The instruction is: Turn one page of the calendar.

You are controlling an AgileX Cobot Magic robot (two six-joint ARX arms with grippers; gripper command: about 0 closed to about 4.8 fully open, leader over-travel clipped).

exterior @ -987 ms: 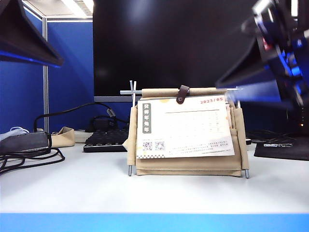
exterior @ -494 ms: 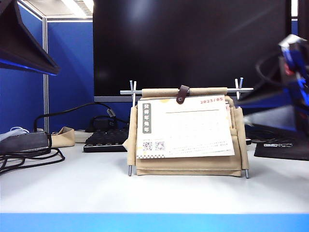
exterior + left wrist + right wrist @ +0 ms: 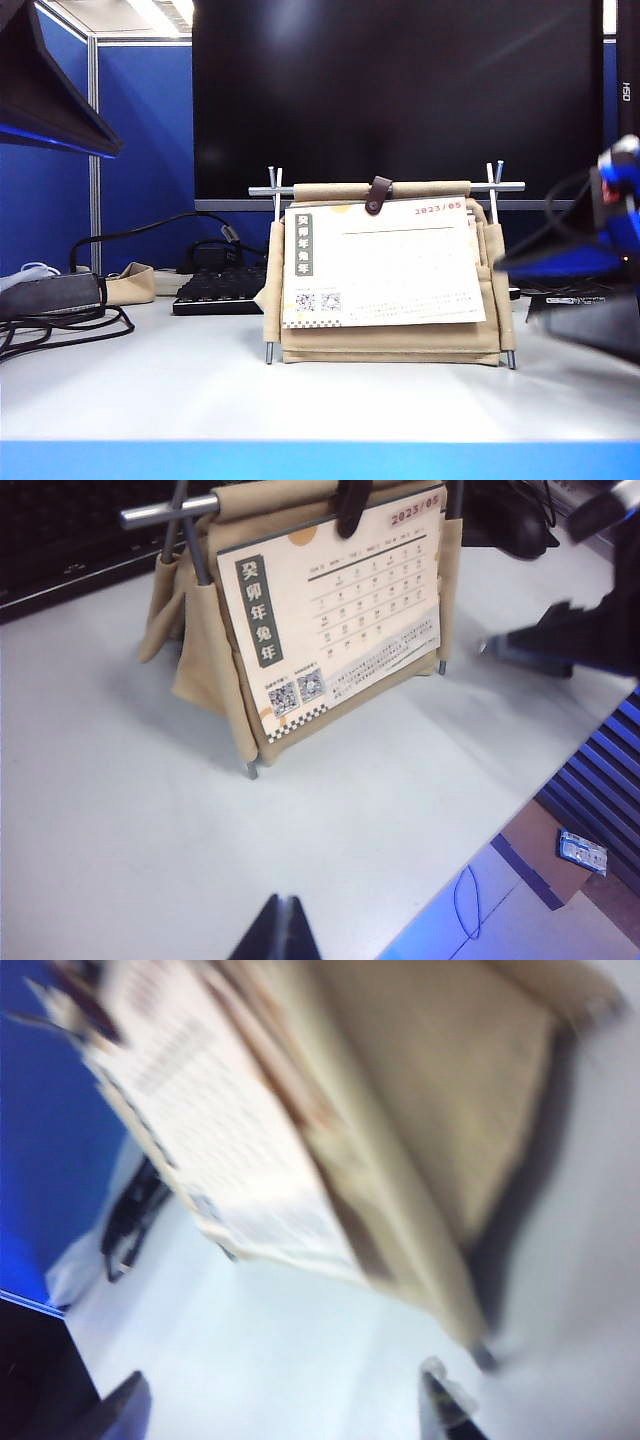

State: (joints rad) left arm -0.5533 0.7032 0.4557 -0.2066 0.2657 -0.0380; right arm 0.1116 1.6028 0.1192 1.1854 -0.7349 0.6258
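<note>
The calendar, a beige canvas stand on thin metal rods with a brown strap, stands mid-table. Its front page is white with red 2023/05, a grey character strip and QR codes, and hangs flat. My right gripper is blurred, low beside the calendar's right end and apart from it. In the right wrist view it is open wide over bare table, with the page close ahead. My left gripper is shut on nothing, held high and back from the calendar.
A black monitor and a keyboard sit behind the calendar. Cables and a power brick lie at the left. A dark pad lies at the right. The table's blue front edge is near.
My right gripper has dropped from the upper right to table height beside the calendar's right end, and its jaws have spread wider. The left arm has sunk slightly and the page has not moved.
</note>
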